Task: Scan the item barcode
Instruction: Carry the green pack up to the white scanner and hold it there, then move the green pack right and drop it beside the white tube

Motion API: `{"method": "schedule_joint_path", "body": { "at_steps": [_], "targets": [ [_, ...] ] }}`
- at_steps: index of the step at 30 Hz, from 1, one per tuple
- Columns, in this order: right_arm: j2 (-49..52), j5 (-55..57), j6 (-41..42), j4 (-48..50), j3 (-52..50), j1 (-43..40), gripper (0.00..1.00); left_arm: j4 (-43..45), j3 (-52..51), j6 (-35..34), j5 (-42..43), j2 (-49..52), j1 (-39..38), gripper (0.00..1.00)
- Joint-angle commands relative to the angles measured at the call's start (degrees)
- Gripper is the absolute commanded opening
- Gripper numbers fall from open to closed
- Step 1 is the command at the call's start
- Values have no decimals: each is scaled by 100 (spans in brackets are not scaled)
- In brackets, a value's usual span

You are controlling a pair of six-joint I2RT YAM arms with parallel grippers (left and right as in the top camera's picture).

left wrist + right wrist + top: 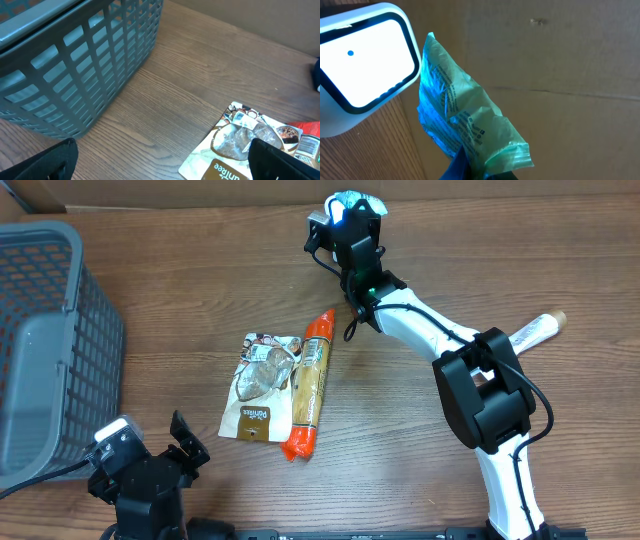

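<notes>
At the counter's [200, 280] far edge, our right claw [350, 218] is pinching a green packet [465, 125]. Our left claw [150, 445] is gaping empty.

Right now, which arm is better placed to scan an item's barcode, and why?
Right. The right hand is shut on the green packet, held up right beside the scanner and its lit window. The left hand is open, holds nothing, and sits by the grey basket, away from the scanner.
</notes>
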Motion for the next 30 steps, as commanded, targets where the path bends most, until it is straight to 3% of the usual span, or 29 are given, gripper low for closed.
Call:
{"method": "schedule_joint_path", "body": {
  "at_steps": [1,7,12,13,16,17,19,21,25,30],
  "targets": [
    [22,155,-35,81,162,-7,4,13,-13,-79,-96,-15,-24,100],
    [-321,76,994,-160,162,13,4,15,-13,-79,-96,-15,-24,100],
    [-1137,-210,2092,-1429,162,13,4,13,-13,-79,-96,-15,-24,100],
    [-1565,-236,2837,-1985,164,13,4,15,-13,-79,-96,-15,-24,100],
    [-2243,-734,3936,-3139,166,-42,4,15,-13,-79,-96,-15,-24,100],
    [-2717,-1394,4802,-4004,168,-146,4,15,-13,-79,-96,-15,-24,99],
    [-3110,-2343,5517,-4765,168,-323,4,15,-13,-79,-96,-15,-24,99],
    [-3482,-3987,6046,-5458,168,-673,4,15,-13,-79,-96,-15,-24,100],
    [-3851,-6249,6953,-6345,168,-1705,4,15,-13,-79,-96,-15,-24,99],
    [-3762,-6752,8317,-7138,55,-3023,4,7,-13,-79,-96,-15,-24,100]
  ]
}}
